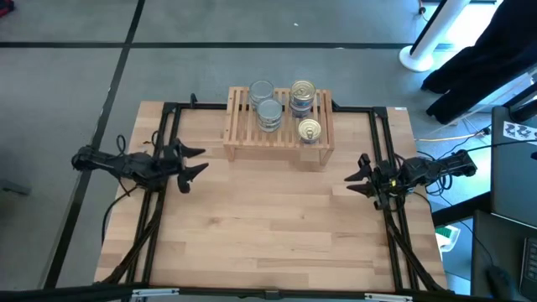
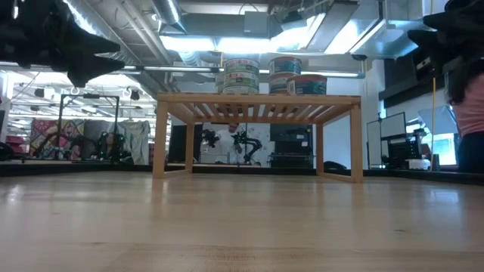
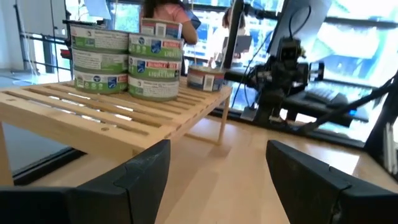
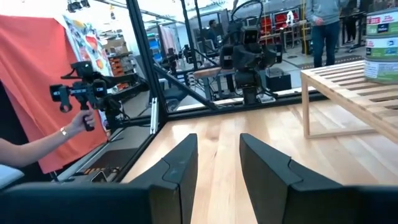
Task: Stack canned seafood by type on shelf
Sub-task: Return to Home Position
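The light-wood shelf (image 1: 277,138) stands at the table's far middle, legs on the table top. Several tins sit on its slats. Two stacks have silver-grey tops (image 1: 262,91) (image 1: 269,112). To their right are a gold-topped stack (image 1: 302,92) and a single gold-topped tin (image 1: 310,129). The left wrist view shows the stacks (image 3: 124,62) and the single tin (image 3: 205,78). My left gripper (image 1: 195,163) hangs open left of the shelf (image 3: 217,168). My right gripper (image 1: 356,171) hangs open to the shelf's right and nearer (image 4: 219,158). Neither holds anything.
Black frame rails (image 1: 168,168) (image 1: 388,151) run along both table sides, close to the arms. Bare wood (image 1: 268,226) lies between the grippers and the near edge. A person's hand (image 4: 78,121) with a controller shows beyond the table's near edge. Another person (image 2: 470,106) stands at the right.
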`<control>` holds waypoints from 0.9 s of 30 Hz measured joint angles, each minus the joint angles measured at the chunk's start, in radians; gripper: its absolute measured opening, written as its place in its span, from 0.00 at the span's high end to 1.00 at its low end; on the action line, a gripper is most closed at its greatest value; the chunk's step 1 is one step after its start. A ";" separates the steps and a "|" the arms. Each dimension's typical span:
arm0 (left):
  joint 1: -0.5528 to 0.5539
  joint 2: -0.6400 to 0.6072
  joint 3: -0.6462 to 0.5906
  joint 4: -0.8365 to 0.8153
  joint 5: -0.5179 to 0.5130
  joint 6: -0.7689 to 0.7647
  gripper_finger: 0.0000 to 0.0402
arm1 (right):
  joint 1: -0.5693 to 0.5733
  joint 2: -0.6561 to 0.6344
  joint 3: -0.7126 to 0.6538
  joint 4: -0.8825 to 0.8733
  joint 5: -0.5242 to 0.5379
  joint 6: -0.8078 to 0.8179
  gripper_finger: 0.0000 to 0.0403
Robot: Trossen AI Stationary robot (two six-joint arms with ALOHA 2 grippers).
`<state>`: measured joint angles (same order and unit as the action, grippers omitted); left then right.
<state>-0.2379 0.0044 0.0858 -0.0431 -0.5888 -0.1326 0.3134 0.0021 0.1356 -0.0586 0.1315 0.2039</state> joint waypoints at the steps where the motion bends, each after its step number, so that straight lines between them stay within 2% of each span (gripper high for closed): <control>1: 0.000 0.000 -0.010 0.004 0.000 0.011 0.35 | 0.000 0.000 0.000 0.000 0.005 0.000 0.70; 7: 0.000 0.001 -0.046 0.019 0.010 0.031 0.35 | 0.000 0.000 0.000 -0.011 0.009 -0.033 0.70; 16: 0.000 0.000 -0.078 0.104 0.245 0.193 0.35 | 0.000 0.000 0.000 -0.072 -0.017 -0.046 0.70; 21: 0.014 0.000 -0.078 0.105 0.247 0.239 0.35 | 0.000 0.000 0.000 -0.119 -0.026 -0.059 0.70; 27: 0.079 0.000 -0.078 0.102 0.242 0.234 0.35 | 0.000 0.000 0.000 -0.210 0.058 -0.082 0.70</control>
<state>-0.1592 0.0040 0.0078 0.0593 -0.3466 0.1014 0.3137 0.0021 0.1360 -0.2681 0.1893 0.1222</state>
